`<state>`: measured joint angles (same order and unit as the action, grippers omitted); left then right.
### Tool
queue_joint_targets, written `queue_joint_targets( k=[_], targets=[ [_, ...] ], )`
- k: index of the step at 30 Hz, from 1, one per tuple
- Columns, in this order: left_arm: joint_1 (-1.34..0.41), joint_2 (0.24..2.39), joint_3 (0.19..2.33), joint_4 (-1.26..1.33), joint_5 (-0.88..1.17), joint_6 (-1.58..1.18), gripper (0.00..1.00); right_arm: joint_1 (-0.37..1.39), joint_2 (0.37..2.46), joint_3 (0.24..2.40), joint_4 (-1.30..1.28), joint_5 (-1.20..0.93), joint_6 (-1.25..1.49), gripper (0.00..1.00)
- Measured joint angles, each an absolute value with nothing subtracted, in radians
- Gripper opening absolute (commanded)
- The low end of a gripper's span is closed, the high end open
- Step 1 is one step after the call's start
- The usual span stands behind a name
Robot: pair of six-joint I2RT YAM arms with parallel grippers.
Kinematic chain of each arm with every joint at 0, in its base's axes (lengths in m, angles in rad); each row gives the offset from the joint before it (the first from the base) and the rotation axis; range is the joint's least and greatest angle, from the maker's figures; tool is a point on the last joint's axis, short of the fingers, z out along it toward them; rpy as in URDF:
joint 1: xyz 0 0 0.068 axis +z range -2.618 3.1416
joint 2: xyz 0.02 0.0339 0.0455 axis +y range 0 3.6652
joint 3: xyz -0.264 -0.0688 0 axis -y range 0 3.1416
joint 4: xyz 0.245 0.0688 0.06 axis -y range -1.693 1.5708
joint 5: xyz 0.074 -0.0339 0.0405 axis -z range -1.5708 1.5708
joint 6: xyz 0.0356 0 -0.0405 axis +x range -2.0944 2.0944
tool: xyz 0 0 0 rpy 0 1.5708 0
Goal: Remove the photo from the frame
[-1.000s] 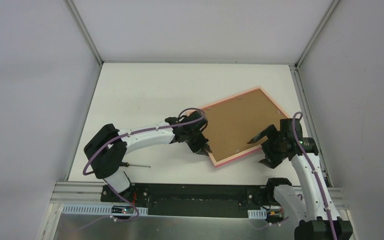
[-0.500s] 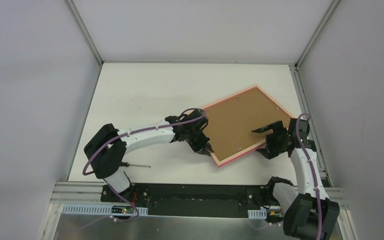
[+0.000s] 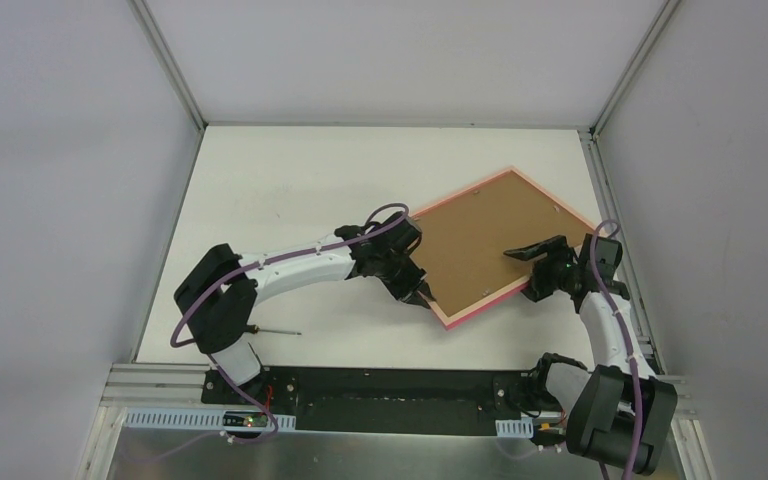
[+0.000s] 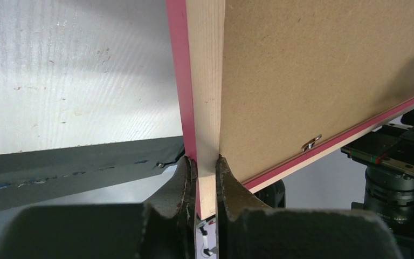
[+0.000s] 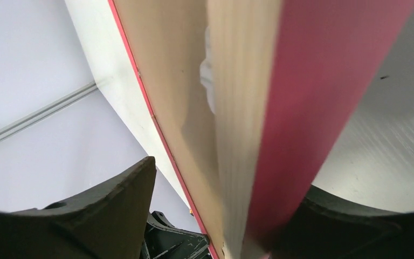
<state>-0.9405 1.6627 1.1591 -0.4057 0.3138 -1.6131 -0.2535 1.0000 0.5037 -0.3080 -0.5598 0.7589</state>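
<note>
The pink frame [image 3: 486, 304] is held tilted off the table, back side up. Its brown backing board [image 3: 480, 240] shows; the photo's printed face is hidden underneath. My left gripper [image 3: 421, 296] is shut on the frame's near left edge; in the left wrist view [image 4: 206, 178] both fingers pinch the pink and bare-wood rail [image 4: 204, 81], with the backing [image 4: 329, 65] to the right. My right gripper [image 3: 539, 270] is open and straddles the frame's near right edge. In the right wrist view [image 5: 232, 216] the rail [image 5: 312, 81] runs between the spread fingers [image 5: 113, 210].
A small screwdriver [image 3: 270, 329] lies on the white table near the left arm's base. A metal retaining tab [image 4: 311, 143] sits on the backing's edge. Grey enclosure walls and aluminium posts [image 3: 615, 90] bound the table on three sides.
The frame has stayed in about the same place, turning only slightly. My right gripper has swung in from beside the frame and now has its edge between its open fingers.
</note>
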Motion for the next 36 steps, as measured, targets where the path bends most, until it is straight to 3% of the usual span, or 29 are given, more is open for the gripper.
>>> queue_joint_targets(
  k=[1,3,4,7,10,12,17,19,20,24,27,30,36],
  targets=[
    [-0.941,1.663,1.159,-0.406,0.314,-1.613,0.00,-0.253,1.000,0.503,-0.299,-0.563,0.758,0.70],
    [-0.941,1.663,1.159,-0.405,0.314,-1.613,0.00,-0.253,1.000,0.500,-0.279,-0.566,0.759,0.49],
    [-0.941,1.663,1.159,-0.405,0.314,-1.615,0.00,-0.253,1.000,0.498,-0.276,-0.564,0.751,0.50],
    [-0.935,1.662,1.159,-0.398,0.314,-1.620,0.00,-0.257,0.998,0.493,-0.281,-0.558,0.730,0.78],
    [-0.934,1.662,1.159,-0.405,0.308,-1.619,0.00,-0.257,0.966,0.496,-0.318,-0.522,0.697,0.74],
    [-0.934,1.662,1.159,-0.405,0.305,-1.619,0.00,-0.257,0.941,0.496,-0.342,-0.506,0.689,0.59],
    [-0.934,1.662,1.159,-0.405,0.305,-1.618,0.00,-0.257,0.931,0.495,-0.353,-0.494,0.687,0.01],
    [-0.927,1.655,1.159,-0.395,0.308,-1.617,0.00,-0.258,0.930,0.496,-0.321,-0.503,0.653,0.00],
    [-0.921,1.650,1.159,-0.395,0.306,-1.615,0.04,-0.258,0.929,0.497,-0.313,-0.503,0.654,0.00],
    [-0.922,1.646,1.160,-0.388,0.312,-1.589,0.54,-0.258,0.929,0.524,-0.339,-0.501,0.664,0.00],
    [-0.923,1.622,1.159,-0.370,0.316,-1.543,0.76,-0.257,0.941,0.587,-0.388,-0.492,0.651,0.00],
    [-0.913,1.549,1.155,-0.388,0.333,-1.468,0.82,-0.257,0.971,0.675,-0.469,-0.466,0.618,0.00],
    [-0.844,1.292,1.227,-0.640,0.307,-1.167,0.84,-0.247,1.054,0.902,-0.695,-0.382,0.531,0.00]
  ],
)
